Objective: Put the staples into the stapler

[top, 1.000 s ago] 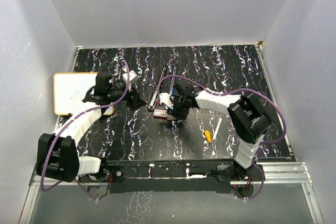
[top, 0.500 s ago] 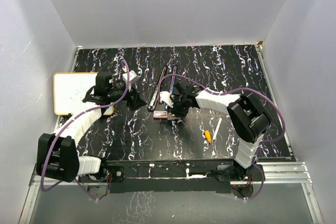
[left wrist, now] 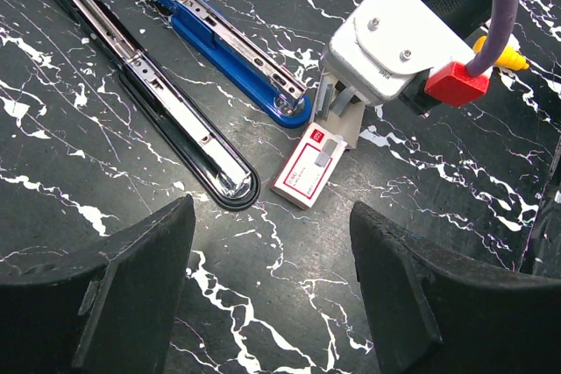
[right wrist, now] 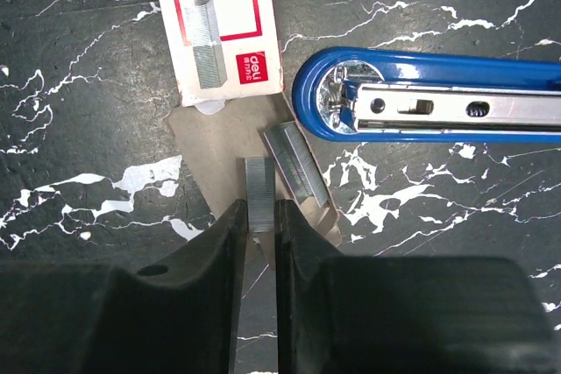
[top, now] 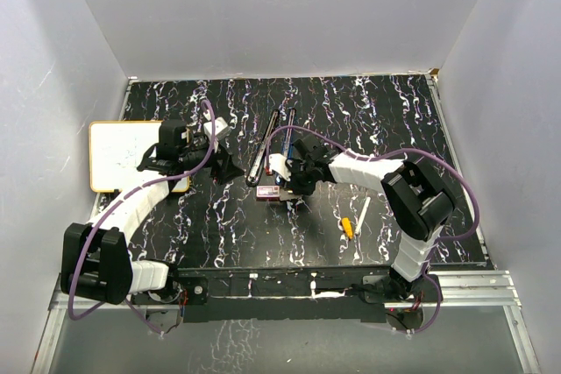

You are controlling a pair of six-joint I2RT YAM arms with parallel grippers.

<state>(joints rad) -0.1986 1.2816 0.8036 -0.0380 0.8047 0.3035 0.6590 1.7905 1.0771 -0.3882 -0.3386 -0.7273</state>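
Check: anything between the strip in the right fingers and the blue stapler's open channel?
Yes. A second loose strip lies slanted on the tan tray, right beside the held strip and just short of the blue stapler's nose. Nothing else visible.

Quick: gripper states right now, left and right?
Left gripper: open, holding nothing.
Right gripper: jaws closed on a short silvery metal strip of staples.
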